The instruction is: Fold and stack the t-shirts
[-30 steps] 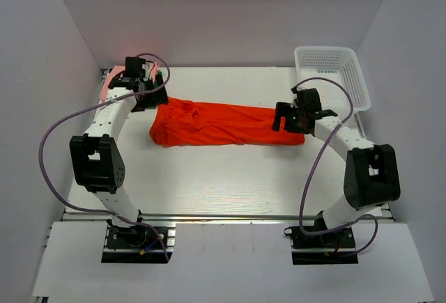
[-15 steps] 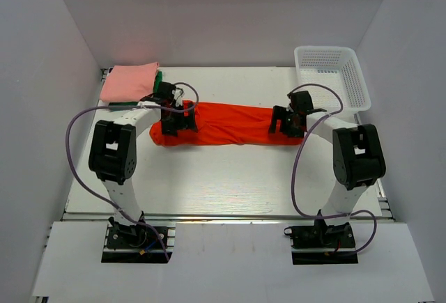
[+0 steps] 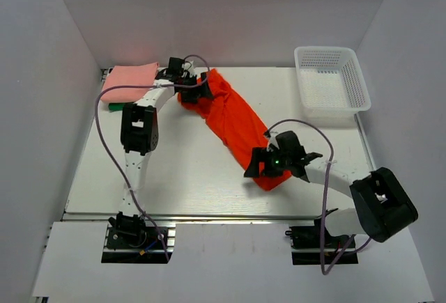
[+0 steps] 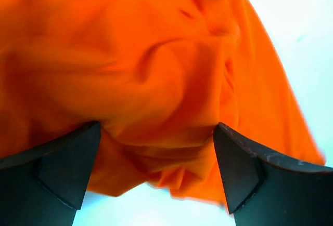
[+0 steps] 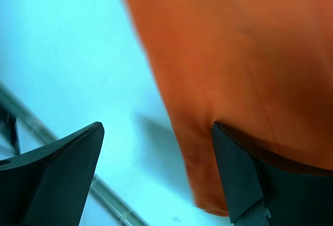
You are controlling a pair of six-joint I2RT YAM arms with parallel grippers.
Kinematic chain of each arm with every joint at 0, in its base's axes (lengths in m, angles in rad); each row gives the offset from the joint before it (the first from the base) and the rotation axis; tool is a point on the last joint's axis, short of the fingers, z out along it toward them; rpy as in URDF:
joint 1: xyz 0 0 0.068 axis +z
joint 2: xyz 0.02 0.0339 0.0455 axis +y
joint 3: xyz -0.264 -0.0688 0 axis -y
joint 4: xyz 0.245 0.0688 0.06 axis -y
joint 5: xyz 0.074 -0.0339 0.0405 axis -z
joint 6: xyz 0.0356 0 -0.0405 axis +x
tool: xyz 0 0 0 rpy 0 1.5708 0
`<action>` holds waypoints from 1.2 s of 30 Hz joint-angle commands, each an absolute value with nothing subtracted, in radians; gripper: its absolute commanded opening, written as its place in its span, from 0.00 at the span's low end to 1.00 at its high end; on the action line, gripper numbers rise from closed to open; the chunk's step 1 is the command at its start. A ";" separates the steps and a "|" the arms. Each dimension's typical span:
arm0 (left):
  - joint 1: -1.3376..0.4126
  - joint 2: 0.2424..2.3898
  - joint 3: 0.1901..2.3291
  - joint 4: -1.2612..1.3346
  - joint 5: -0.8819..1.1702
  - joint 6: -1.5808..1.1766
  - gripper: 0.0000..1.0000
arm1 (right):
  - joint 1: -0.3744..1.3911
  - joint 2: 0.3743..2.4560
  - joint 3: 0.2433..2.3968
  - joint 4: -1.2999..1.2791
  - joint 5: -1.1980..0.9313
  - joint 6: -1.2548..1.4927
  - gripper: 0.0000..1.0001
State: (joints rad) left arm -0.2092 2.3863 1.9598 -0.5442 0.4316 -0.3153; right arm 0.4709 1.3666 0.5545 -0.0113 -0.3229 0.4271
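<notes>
Left pincer [image 4: 157, 127] and right pincer [image 5: 157, 125], jaws apart, flank the orange-red t-shirt [image 3: 230, 118]. Ungripped cloth could slip, bunching the fold.

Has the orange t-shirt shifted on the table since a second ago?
Yes. The orange t-shirt swung from crosswise to diagonal: its right end moved away from the white basket toward the near edge, and its left end moved toward the back edge.
</notes>
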 commanded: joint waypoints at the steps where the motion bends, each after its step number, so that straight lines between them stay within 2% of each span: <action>1: -0.257 2.541 2.211 -0.627 0.578 -0.240 1.00 | 0.654 1.387 0.449 -0.147 -0.452 0.527 0.90; 3: -0.270 2.598 2.293 -0.627 0.651 -0.180 1.00 | 0.722 1.406 0.462 -0.079 -0.471 0.545 0.90; 4: -0.270 2.599 2.293 -0.603 0.745 -0.120 1.00 | 0.820 1.434 0.474 -0.060 -0.506 0.535 0.90; 5: -0.270 2.599 2.293 -0.588 0.759 -0.097 1.00 | 0.854 1.456 0.544 -0.048 -0.512 0.510 0.90; 7: -0.270 2.573 2.293 -0.578 0.682 -0.058 1.00 | 0.977 1.544 0.630 -0.051 -0.546 0.444 0.90; 10: -0.270 2.550 2.283 -0.542 0.638 -0.058 1.00 | 1.067 1.652 0.754 -0.046 -0.597 0.339 0.90; 16: -0.270 2.608 2.303 -0.531 0.585 -0.109 1.00 | 1.150 1.723 0.954 -0.115 -0.592 0.223 0.90; 19: -0.270 2.626 2.303 -0.514 0.529 -0.147 1.00 | 1.146 1.683 1.028 -0.194 -0.497 0.183 0.90; 24: -0.270 2.603 2.303 -0.384 0.534 -0.231 1.00 | 1.115 1.652 1.191 -0.334 -0.125 0.178 0.90; 29: -0.270 2.516 2.368 -0.387 0.536 -0.230 1.00 | 1.017 1.648 1.276 -0.383 -0.009 0.230 0.90; 36: -0.239 2.268 2.270 -0.480 0.394 -0.167 1.00 | 0.781 1.589 1.353 -0.384 0.133 0.163 0.90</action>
